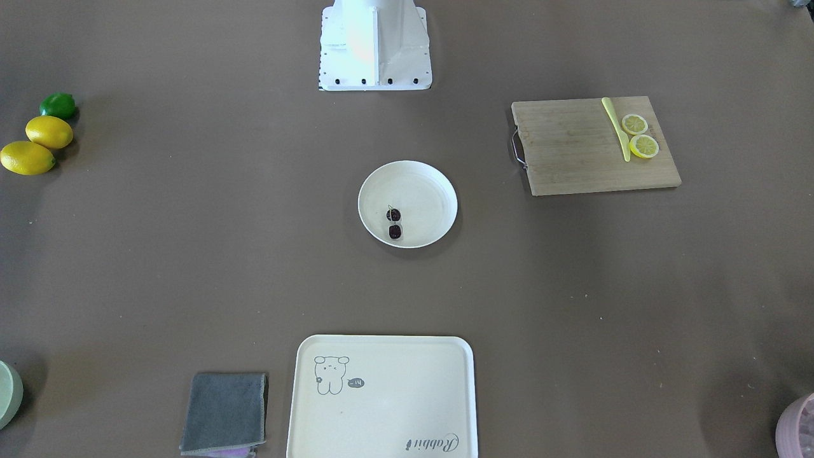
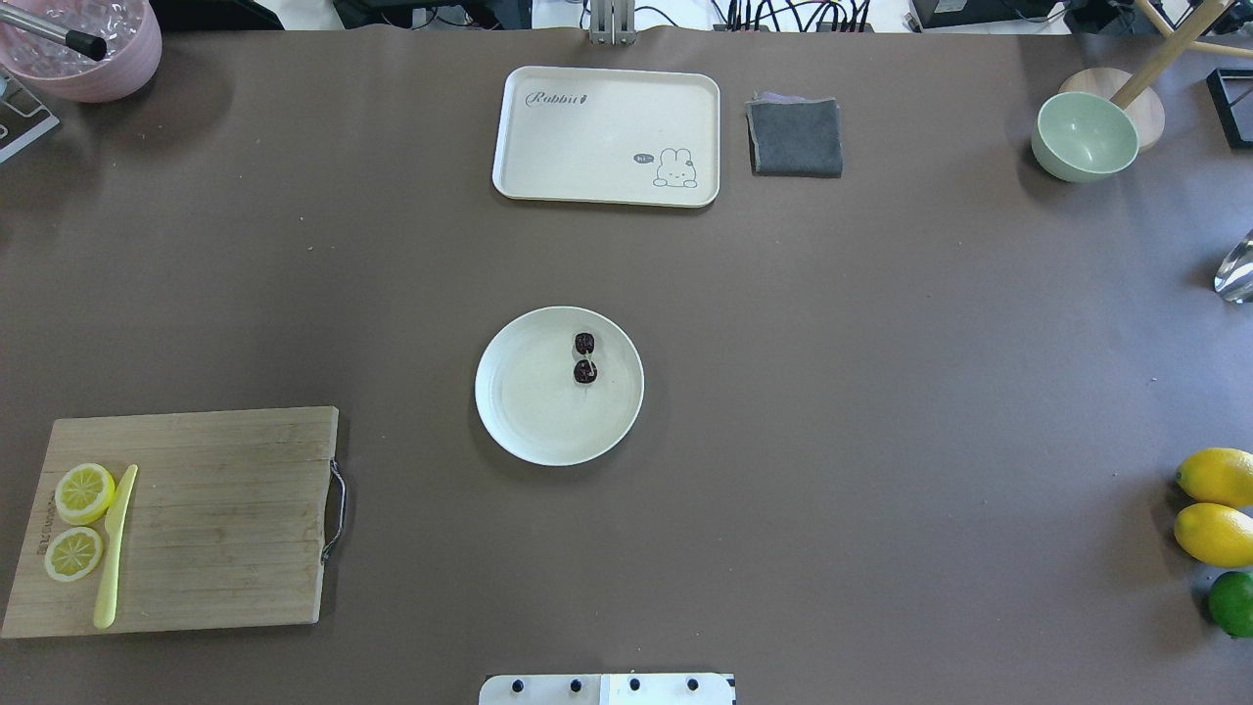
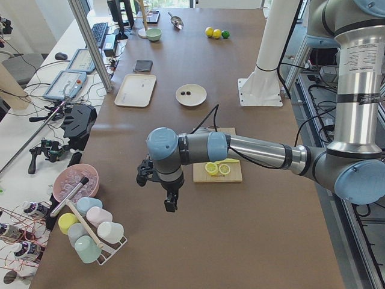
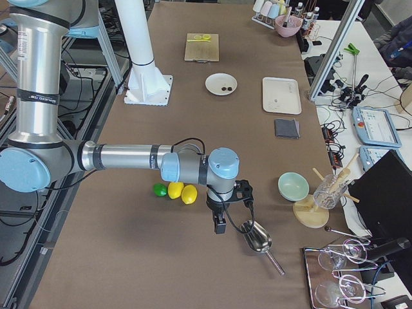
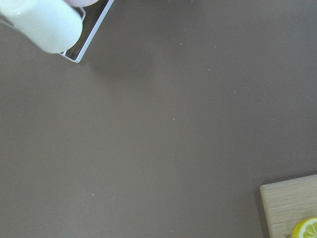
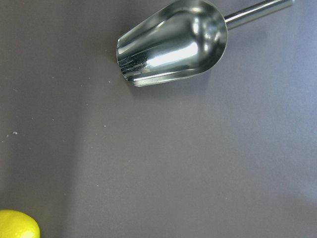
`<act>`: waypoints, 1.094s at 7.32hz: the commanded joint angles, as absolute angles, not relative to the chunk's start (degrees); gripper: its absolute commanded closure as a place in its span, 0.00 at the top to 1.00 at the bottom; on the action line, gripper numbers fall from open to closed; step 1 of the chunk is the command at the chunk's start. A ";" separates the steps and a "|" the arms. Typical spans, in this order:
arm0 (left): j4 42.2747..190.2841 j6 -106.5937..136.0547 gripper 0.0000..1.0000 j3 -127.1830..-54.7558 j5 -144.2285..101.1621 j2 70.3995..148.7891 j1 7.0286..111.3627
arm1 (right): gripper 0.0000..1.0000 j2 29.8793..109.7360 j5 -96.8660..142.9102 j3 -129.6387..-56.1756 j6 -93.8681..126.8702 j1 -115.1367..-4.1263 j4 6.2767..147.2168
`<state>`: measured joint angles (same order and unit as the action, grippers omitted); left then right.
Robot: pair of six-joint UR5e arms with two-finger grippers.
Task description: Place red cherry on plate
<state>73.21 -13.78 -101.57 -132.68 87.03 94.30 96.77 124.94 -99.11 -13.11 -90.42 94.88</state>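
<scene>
The red cherry (image 1: 395,223), a pair of tiny dark fruits on one stem, lies inside the round cream plate (image 1: 426,197) at the table's middle. The overhead view shows the red cherry (image 2: 584,357) in the far right part of the plate (image 2: 538,401). My left gripper (image 3: 170,201) shows only in the exterior left view. It hangs over bare table, far from the plate (image 3: 195,99). My right gripper (image 4: 220,222) shows only in the exterior right view, beside a metal scoop. Whether either gripper is open or shut, I cannot tell.
A wooden cutting board (image 2: 225,519) carries two lemon slices (image 2: 83,492) and a yellow knife (image 2: 113,548). A cream tray (image 2: 607,127), a grey cloth (image 2: 795,137) and a green bowl (image 2: 1085,137) stand on the far side. Lemons (image 2: 1214,534) and a lime (image 2: 1233,602) sit at the right edge, the metal scoop (image 6: 173,44) nearby.
</scene>
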 commanded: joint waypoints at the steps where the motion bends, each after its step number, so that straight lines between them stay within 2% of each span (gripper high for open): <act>1: 73.21 -9.45 0.98 -101.77 -133.76 84.82 95.19 | 1.00 96.68 125.33 -99.23 -13.27 -90.53 95.10; 2: 73.73 -8.71 0.98 -103.52 -133.68 84.81 95.10 | 1.00 96.77 125.68 -99.23 -13.27 -90.44 94.92; 8: 78.47 -8.88 0.98 -103.36 -133.33 84.20 95.27 | 1.00 96.59 127.97 -99.23 -13.18 -90.44 94.83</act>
<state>76.19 -8.94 -103.29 -133.43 84.54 95.21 96.63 127.78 -99.23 -13.25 -90.44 94.83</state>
